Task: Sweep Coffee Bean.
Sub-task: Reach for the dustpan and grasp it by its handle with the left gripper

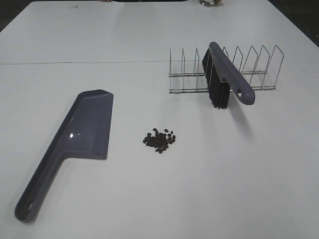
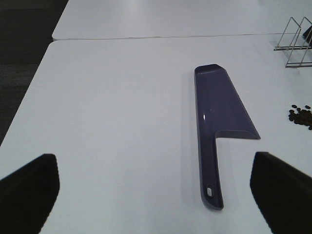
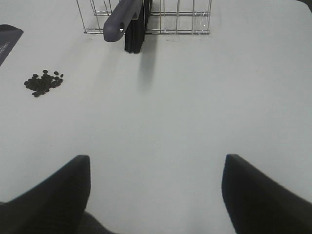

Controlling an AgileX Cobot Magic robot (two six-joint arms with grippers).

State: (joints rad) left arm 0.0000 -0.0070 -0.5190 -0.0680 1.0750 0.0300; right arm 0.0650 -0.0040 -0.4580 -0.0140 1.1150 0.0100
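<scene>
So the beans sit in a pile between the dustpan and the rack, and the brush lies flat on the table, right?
Not the brush: it stands in the rack, bristles down, as the exterior high view shows. The beans do sit piled between dustpan and rack.

Long-handled purple plastic dustpan (image 1: 82,132): one. Purple-handled brush with black bristles (image 1: 230,74): one. Thin wire divider rack (image 1: 259,67): one; loops too fine to count. Tiny dark brown oval coffee bean (image 1: 159,140): one pile, few dozen, exact count not possible. White tabletop panels (image 1: 224,189): two, seam between. Left gripper (image 2: 155,192): two dark fingers. Right gripper (image 3: 156,195): two.
</scene>
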